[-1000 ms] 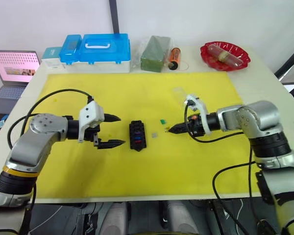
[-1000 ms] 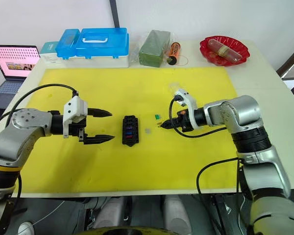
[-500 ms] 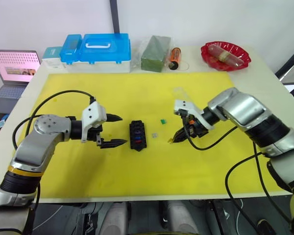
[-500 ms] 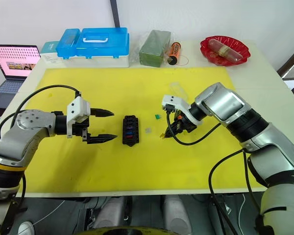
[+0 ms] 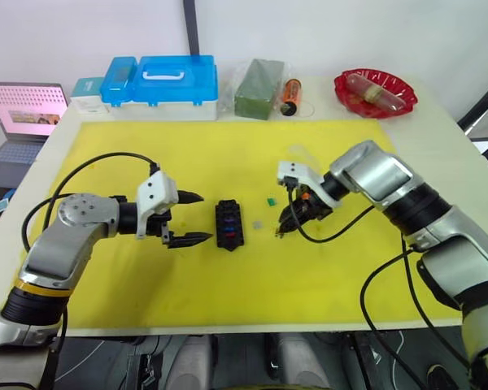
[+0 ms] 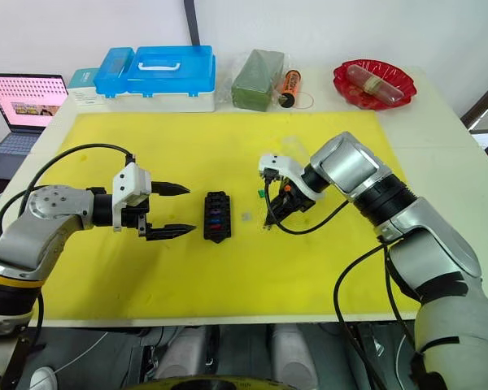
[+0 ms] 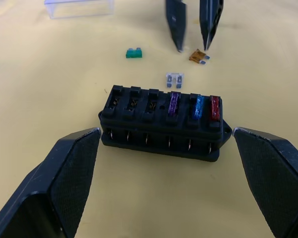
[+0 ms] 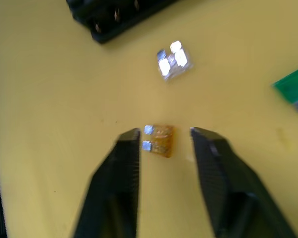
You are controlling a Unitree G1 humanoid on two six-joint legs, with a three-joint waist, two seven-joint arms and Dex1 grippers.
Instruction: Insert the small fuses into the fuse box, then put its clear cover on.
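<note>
Lying mid-frame on the yellow mat (image 5: 228,325): small black rectangular fuse box (image 5: 228,224), holding purple, blue and red fuses; no writing readable. Straddling a tiny orange fuse (image 8: 161,140), right gripper (image 8: 164,136) parted, gripping nothing. Hovering left of the box, left gripper (image 5: 189,218) gaping wide, empty.

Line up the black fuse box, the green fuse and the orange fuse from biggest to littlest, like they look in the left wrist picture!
1. The fuse box, by far the biggest.
2 and 3. The green fuse and orange fuse look about alike, both tiny; too close to rank.
</note>
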